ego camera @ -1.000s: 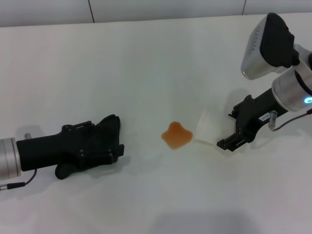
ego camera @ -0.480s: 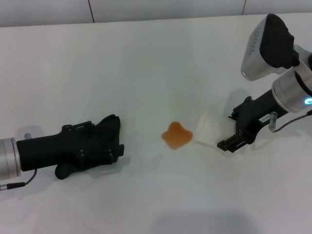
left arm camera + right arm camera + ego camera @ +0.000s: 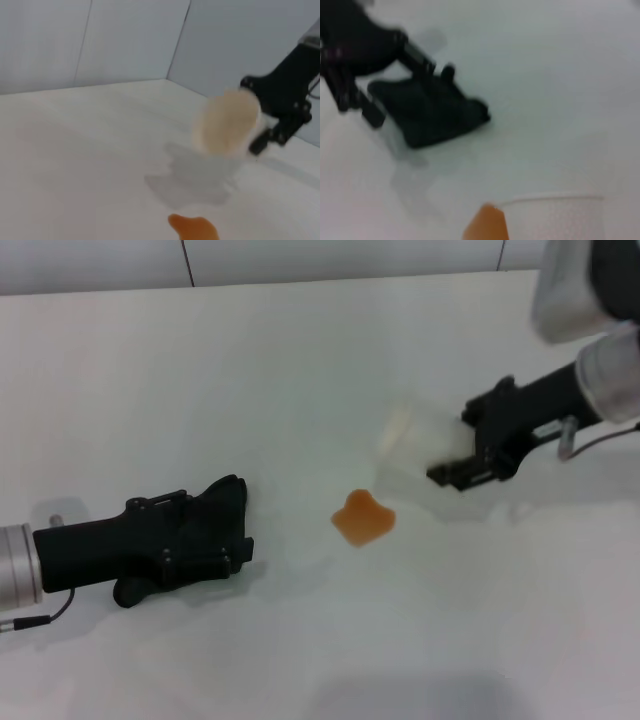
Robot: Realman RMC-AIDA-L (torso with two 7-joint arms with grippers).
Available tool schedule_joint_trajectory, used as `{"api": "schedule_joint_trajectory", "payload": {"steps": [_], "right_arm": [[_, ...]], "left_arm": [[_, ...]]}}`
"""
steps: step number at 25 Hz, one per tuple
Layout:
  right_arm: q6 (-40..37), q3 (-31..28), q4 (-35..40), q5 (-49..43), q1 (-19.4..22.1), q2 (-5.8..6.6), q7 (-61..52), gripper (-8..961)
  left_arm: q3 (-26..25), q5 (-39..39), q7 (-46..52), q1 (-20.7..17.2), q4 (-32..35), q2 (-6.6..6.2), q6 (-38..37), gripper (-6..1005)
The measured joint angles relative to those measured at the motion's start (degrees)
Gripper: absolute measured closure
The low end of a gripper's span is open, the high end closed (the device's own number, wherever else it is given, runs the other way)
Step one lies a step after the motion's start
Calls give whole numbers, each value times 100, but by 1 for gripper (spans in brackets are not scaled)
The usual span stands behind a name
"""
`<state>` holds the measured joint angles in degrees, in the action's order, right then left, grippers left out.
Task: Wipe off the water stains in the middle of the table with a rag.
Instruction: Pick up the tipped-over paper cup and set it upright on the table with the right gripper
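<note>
Lying near mid-table (image 3: 300, 360), the stain (image 3: 363, 518) is an orange-brown lobed blot, untouched and apart from both arms. Right gripper (image 3: 462, 462) is clamped on a white cup (image 3: 415, 440), held tilted above the surface, up and to the right of the stain; the cup's shadow falls on the table beyond the stain. Left wrist view confirms the cup (image 3: 227, 122) in the air with its mouth turned toward that camera, stain (image 3: 194, 227) below it. Left gripper (image 3: 215, 530) rests low at the left, well apart from the stain, with the black rag (image 3: 222, 508) at its tip. Its fingers are apart. Right wrist view shows the rag (image 3: 432, 115) flat on the table against that gripper (image 3: 380, 65).
</note>
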<state>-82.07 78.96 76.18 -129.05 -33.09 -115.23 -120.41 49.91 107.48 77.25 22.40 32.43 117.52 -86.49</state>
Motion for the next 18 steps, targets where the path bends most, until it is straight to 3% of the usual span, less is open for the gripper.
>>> {"api": "schedule_joint_trajectory", "payload": {"steps": [6,14,18], "right_arm": [[644,-492,101,1489,787,-7,1475,366],[748,-829,-1458,4400,1455,18,4273,397],[718,-828,-2292,5025,1580,13,5284,409]], "left_arm": [[-7,0,-4,7,27,6,1,146],[-5,0,-7,68,33,8,1,147],[-8,0,-5,78,14,8,35,148]]}}
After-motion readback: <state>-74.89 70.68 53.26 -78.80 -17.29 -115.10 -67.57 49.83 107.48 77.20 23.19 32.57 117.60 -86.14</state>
